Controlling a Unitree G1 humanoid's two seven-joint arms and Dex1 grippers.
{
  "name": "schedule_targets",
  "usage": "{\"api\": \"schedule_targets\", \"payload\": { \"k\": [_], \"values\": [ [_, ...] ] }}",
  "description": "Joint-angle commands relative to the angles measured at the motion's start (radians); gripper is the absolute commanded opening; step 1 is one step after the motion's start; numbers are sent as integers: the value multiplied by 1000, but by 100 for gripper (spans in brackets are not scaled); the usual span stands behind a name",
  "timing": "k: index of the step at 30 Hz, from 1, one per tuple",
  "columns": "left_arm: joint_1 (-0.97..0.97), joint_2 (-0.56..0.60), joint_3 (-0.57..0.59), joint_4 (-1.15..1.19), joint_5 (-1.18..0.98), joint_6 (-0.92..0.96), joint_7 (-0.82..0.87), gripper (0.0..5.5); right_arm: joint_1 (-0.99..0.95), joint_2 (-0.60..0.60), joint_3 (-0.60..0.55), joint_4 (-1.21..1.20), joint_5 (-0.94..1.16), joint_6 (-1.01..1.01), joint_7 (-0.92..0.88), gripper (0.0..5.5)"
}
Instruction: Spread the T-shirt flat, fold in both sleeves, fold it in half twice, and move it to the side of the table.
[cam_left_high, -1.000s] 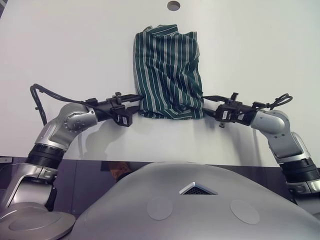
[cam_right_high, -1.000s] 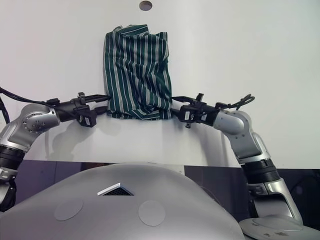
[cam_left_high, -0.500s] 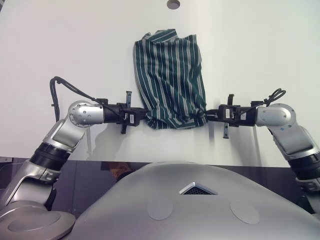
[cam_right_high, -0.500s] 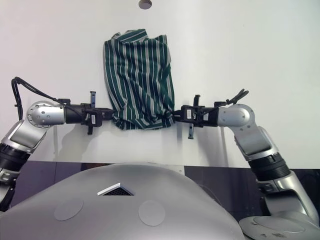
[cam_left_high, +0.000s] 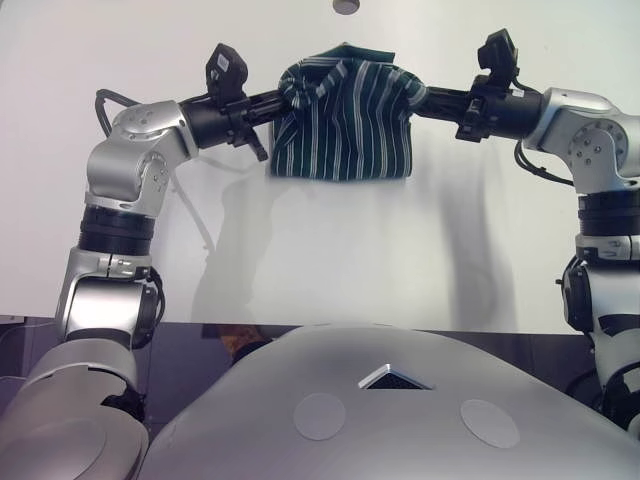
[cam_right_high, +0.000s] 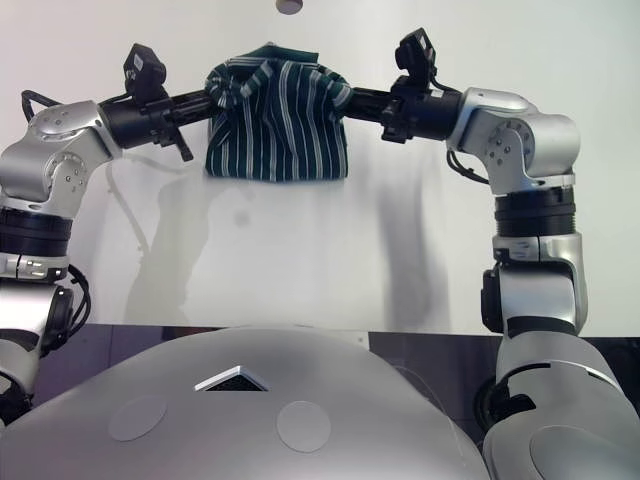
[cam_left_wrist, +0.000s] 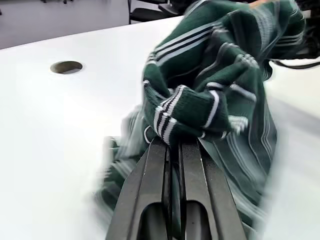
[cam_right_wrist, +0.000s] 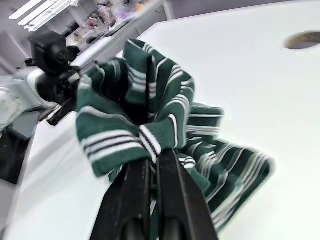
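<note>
Pinched shut on opposite ends of green striped T-shirt (cam_left_high: 345, 135) with left gripper (cam_left_high: 283, 98) and right gripper (cam_left_high: 420, 95). Hanging between them over white table (cam_left_high: 300, 250).

The shirt (cam_left_high: 345, 120), bunched at both held corners, is covering the fingertips of the left gripper (cam_left_wrist: 173, 146) and the right gripper (cam_right_wrist: 155, 159). Its hanging front layer is hiding the layers behind, and sleeves and collar are getting lost in the folds. In the left wrist view its lower edge is smearing into blur and the picture's edge is cutting off its far side. The top edge of both eye views is cutting through the hole (cam_left_high: 346, 5) in the table (cam_left_high: 150, 250).
</note>
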Motion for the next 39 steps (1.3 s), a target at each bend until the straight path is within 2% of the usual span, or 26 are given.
{"api": "schedule_targets", "payload": {
  "k": [1,5,7,10,12,13,16,21,23,26,28,30,32,36,39],
  "values": [
    [-46,-54,-6,127,119,-47,75,1,-106,94,-8,217,-113,-88,-81,0],
    [-54,-109,24,188,184,-67,161,0,-137,126,-91,324,-143,-128,-146,101],
    [-50,-132,68,198,180,-39,215,0,-119,123,-154,304,-118,-106,-167,105],
    [-47,-155,120,174,145,-4,234,0,-52,116,-188,241,-173,-195,-234,105],
    [-56,-159,150,147,109,45,210,0,-16,130,-185,166,-190,-232,-247,105],
    [-74,-155,166,157,94,75,194,33,-7,158,-143,118,-211,-257,-236,107],
    [-132,-161,197,234,97,108,207,80,-22,263,-27,94,-282,-327,-220,107],
    [-210,-149,320,365,103,29,301,84,-95,407,28,253,-351,-411,-239,11],
    [-223,-144,345,375,107,-30,294,84,-128,427,34,367,-401,-443,-279,1],
    [-155,-173,271,156,41,-23,94,84,-161,419,30,563,-476,-474,-355,1],
    [-126,-184,204,100,71,-48,39,84,-161,401,11,668,-500,-483,-401,1],
    [-123,-194,206,106,84,-61,60,84,-150,366,-24,745,-504,-491,-449,1],
    [-121,-201,255,118,77,-67,118,84,-113,297,-71,789,-500,-505,-506,1],
    [-53,-199,368,104,73,-90,254,84,86,76,-367,770,-363,-542,-813,1],
    [3,-218,370,89,114,-120,320,84,329,105,-483,544,-303,-449,-916,1]
  ]
}}
